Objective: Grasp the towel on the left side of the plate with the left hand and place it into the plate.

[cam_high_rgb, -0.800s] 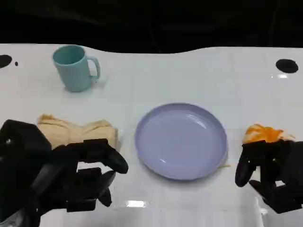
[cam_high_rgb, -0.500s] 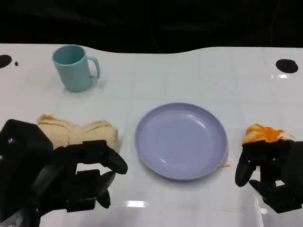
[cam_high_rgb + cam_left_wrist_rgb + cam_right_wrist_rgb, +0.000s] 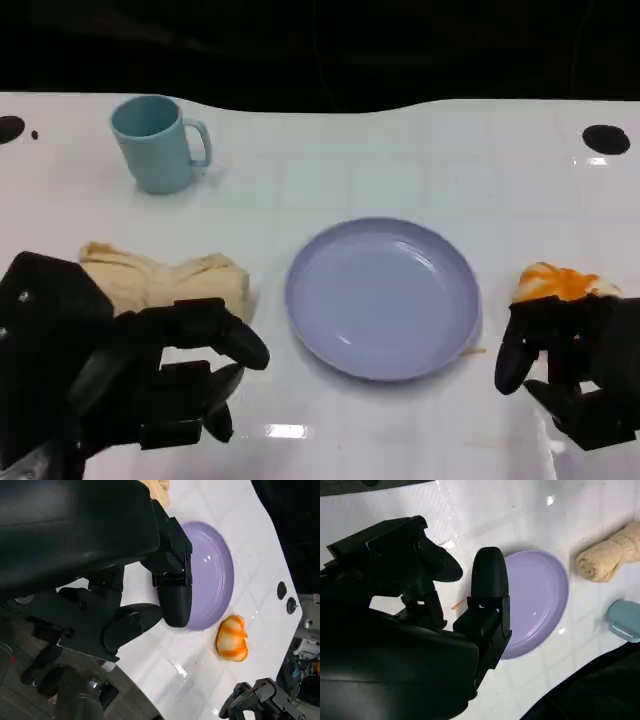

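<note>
A: Beige, rolled and folded, the towel (image 3: pixel 165 279) lies flat on the white table (image 3: pixel 400 160), just left of the lavender plate (image 3: pixel 383 297) and apart from its rim. Nothing lies in the plate.

B: And the left hand (image 3: pixel 150 375)?

A: It sits at the near edge of the table, just in front of the towel. Its fingers (image 3: pixel 225 335) are curved and nearly closed, with nothing between them. Whether a fingertip touches the cloth cannot be told from the head view. The left wrist view shows the same fingers (image 3: pixel 172 587) nearly together beside the plate (image 3: pixel 215 575).

B: The right hand (image 3: pixel 570 365)?

A: Low at the near right, beside an orange-and-white object (image 3: pixel 560 283) that lies right of the plate. Its fingers are parted and hold nothing; the right wrist view shows them (image 3: pixel 489 577) loose beside the plate (image 3: pixel 545 605), with the towel (image 3: pixel 610 555) beyond.

B: Other items?

A: A teal mug (image 3: pixel 155 143) stands upright at the far left, well apart from the towel.
</note>
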Controlling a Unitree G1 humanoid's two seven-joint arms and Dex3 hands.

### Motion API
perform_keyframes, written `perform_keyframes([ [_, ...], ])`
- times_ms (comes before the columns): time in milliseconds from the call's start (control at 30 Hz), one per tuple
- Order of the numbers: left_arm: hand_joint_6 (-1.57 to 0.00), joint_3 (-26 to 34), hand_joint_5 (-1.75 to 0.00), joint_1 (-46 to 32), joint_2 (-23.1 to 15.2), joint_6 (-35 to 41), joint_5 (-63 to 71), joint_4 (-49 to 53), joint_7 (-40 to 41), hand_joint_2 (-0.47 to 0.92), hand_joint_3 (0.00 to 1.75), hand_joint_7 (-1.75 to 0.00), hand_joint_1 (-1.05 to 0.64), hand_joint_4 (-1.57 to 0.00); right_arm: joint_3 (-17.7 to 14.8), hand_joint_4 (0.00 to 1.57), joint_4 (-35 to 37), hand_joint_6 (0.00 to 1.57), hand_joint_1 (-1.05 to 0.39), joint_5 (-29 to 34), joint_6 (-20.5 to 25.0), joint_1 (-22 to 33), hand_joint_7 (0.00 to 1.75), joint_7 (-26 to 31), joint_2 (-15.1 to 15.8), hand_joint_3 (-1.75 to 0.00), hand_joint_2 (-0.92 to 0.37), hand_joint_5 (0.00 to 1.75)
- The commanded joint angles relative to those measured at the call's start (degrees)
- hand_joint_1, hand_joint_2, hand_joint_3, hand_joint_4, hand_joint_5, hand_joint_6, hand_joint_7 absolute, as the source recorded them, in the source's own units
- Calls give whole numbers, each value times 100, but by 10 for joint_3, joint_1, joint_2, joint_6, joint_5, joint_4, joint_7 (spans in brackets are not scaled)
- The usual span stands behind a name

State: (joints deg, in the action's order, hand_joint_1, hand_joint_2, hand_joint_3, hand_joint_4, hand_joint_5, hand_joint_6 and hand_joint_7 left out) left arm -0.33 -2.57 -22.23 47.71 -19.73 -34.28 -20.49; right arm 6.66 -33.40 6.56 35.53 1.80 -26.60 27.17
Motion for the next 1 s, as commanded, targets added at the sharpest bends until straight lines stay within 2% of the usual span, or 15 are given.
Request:
perform_keyframes([
  [33,-62,4,-162,4,-8,-2,9,-6,10,77,72,-134,-17,-58,0,68,-5,66,3,-1,1,-3,145,2,5,-100,-62,173],
  [200,-67,-2,-151,1,-17,-25,35,-8,13,72,80,-106,-17,-62,2,68,-5,66,2,1,2,-3,145,4,5,-99,-63,172],
  [367,-71,-14,-143,-7,-30,-75,76,-6,10,85,56,-77,-17,-58,6,67,-5,66,2,2,2,-4,144,5,5,-97,-64,171],
  [500,-64,-39,-115,-6,-68,-138,144,-2,1,92,40,-48,-22,-48,7,68,-6,67,1,3,2,-3,146,8,3,-102,-62,173],
  [567,-60,-53,-107,-2,-94,-169,179,2,-7,92,37,-42,-25,-44,10,68,-5,66,1,7,-1,-3,145,8,6,-101,-62,172],
  [600,-58,-57,-97,0,-102,-178,192,4,-9,92,33,-32,-27,-44,11,68,-4,66,2,8,-3,-3,144,8,6,-100,-62,170],
  [667,-56,-66,-90,6,-116,-191,218,6,-13,92,30,-26,-29,-44,12,68,-1,67,2,9,-9,-3,144,7,6,-99,-63,170],
  [733,-49,-76,-75,16,-136,-200,248,9,-22,92,26,-15,-35,-38,14,69,2,67,2,11,-16,-3,143,8,7,-98,-63,169],
  [767,-48,-86,-71,24,-148,-213,275,14,-21,92,25,-12,-36,-37,13,69,4,67,2,10,-20,-2,143,7,6,-98,-63,169],
  [833,-45,-100,-53,35,-163,-241,322,30,-16,92,17,-5,-40,-40,13,70,6,67,2,10,-22,-3,143,7,4,-98,-63,169],
  [900,-44,-104,-44,40,-164,-258,346,41,-16,92,13,-2,-41,-41,14,70,7,68,1,11,-21,-3,142,7,4,-98,-63,169],
  [1000,-32,-138,-35,74,-193,-281,428,72,-33,92,12,0,-47,-32,18,71,6,68,0,17,-20,-4,141,8,6,-99,-62,169],
])
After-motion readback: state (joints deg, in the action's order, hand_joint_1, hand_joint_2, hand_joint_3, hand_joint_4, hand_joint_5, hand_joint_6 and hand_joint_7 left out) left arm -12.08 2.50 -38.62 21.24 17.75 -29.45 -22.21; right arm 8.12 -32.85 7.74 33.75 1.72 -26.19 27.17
